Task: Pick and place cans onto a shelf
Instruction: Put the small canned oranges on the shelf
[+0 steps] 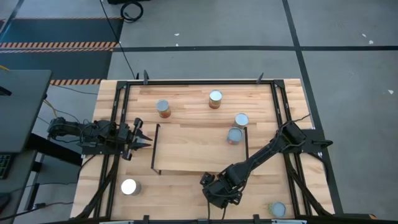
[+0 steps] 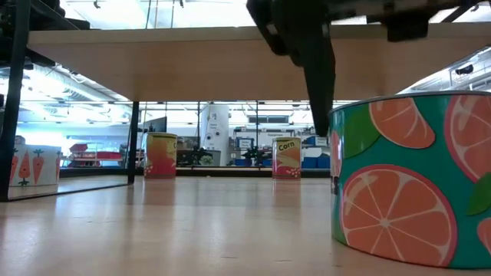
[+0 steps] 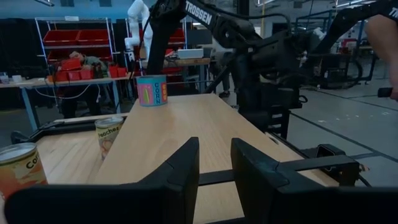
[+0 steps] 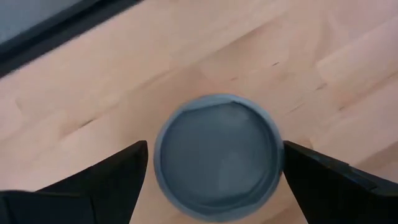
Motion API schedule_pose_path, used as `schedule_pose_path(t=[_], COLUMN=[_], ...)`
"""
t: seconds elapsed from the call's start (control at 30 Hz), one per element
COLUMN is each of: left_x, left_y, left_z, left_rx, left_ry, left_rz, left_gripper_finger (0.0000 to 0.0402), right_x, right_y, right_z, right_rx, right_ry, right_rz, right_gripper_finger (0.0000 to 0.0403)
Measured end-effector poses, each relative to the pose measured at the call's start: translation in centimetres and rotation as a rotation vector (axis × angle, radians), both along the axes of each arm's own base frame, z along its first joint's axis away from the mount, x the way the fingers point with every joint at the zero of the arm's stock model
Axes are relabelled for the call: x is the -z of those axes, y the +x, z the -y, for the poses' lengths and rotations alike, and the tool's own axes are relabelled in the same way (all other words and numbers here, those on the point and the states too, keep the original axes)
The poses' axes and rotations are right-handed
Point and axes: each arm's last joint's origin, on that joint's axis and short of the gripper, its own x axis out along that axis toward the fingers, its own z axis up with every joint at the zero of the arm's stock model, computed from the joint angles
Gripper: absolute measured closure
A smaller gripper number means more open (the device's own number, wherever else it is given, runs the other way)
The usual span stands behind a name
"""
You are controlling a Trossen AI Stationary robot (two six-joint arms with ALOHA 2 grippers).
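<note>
The right end effector [image 4: 214,171] hangs directly above a can [image 4: 217,155] on the counter [image 1: 186,211] near its front edge, just in front of the shelf [image 1: 199,146]. In the right wrist view its fingers [image 4: 102,177] stand wide apart, one on each side of the grey lid, with a gap to the can on the left side only; nothing is gripped. The centred, straddling position suggests a descent and closure is the step in hand. In the low view an orange-patterned can [image 2: 410,180] stands upright on the counter with a dark finger [image 2: 314,69] coming down just beside it; this is probably the same can.

The left end effector [image 1: 142,138] waits at the shelf's left end, level with the board, its fingers a little apart and empty.

One can [image 1: 234,135] already stands on the shelf near its right end. Another [image 1: 241,120] stands just behind that end; whether it is on the board cannot be told. Two more [image 1: 163,107] [image 1: 215,99] stand on the counter behind the shelf; another is at the front left and one [image 1: 277,210] at the front right corner. Most of the task appears outstanding.
</note>
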Motion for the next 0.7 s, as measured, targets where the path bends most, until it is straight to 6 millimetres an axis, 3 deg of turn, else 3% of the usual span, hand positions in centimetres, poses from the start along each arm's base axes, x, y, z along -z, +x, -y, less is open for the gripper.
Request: schedule_pose_path(t=[0.2, 0.5, 0.7], left_x=[0.0, 0.0, 0.0], left_y=[0.0, 0.0, 0.0], left_z=[0.0, 0.0, 0.0], left_rx=[0.0, 0.0, 0.0], left_ry=[0.0, 0.0, 0.0], left_rz=[0.0, 0.001, 0.001], left_gripper_finger=[0.0303, 0.0303, 0.0303], right_x=[0.5, 0.3, -2.2], right_y=[-0.2, -0.2, -0.3], right_z=[0.2, -0.2, -2.1], right_rx=[0.01, 0.0, -0.039], right_ry=[-0.028, -0.018, 0.016], right_rz=[-0.001, 0.017, 0.05], right_gripper_finger=[0.005, 0.012, 0.0111])
